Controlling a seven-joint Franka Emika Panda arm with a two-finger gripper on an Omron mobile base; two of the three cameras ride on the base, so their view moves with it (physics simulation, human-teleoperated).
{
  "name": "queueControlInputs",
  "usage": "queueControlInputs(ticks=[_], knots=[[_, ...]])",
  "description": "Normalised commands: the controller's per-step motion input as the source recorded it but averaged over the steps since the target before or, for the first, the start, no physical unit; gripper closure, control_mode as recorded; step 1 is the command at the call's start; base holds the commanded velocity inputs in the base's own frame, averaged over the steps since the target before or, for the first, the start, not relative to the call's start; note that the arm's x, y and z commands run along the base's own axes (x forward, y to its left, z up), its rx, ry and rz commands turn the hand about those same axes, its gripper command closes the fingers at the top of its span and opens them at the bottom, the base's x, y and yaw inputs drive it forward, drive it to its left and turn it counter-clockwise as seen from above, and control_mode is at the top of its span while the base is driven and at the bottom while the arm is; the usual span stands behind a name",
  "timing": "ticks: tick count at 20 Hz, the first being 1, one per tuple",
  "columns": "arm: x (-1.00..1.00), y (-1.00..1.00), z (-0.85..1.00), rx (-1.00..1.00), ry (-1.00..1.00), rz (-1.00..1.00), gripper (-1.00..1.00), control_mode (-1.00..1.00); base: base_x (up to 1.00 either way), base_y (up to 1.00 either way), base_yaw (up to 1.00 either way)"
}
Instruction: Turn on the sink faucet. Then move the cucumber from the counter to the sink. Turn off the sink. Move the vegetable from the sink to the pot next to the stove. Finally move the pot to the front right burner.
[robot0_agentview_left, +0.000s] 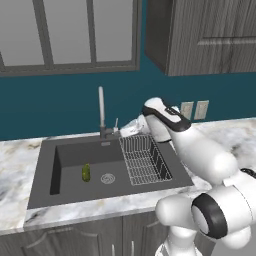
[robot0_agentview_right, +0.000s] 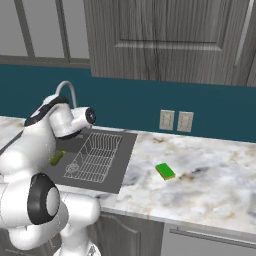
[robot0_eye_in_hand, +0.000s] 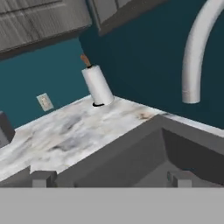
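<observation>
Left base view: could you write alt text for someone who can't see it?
A small green cucumber lies in a dark grey sink beside the round drain, with a wire rack on the basin's right. A white robot arm reaches toward the slim silver faucet at the back.

The cucumber (robot0_agentview_left: 86, 172) lies in the sink (robot0_agentview_left: 75, 192) beside the drain (robot0_agentview_left: 107, 178), below the faucet (robot0_agentview_left: 101, 107).

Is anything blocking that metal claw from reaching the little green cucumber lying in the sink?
Nothing visible does. The cucumber lies alone on the floor of the sink, left of the drain and the wire rack; above it is open space.
</observation>
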Motion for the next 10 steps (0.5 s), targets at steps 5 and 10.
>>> queueControlInputs(ticks=[5, 10], knots=[[-0.17, 0.51, 0.0, -0.12, 0.41, -0.21, -1.0, -1.0, 0.0, 0.0, 0.0], [-0.16, 0.51, -0.01, -0.13, 0.34, -0.29, -1.0, -1.0, 0.0, 0.0, 0.0]])
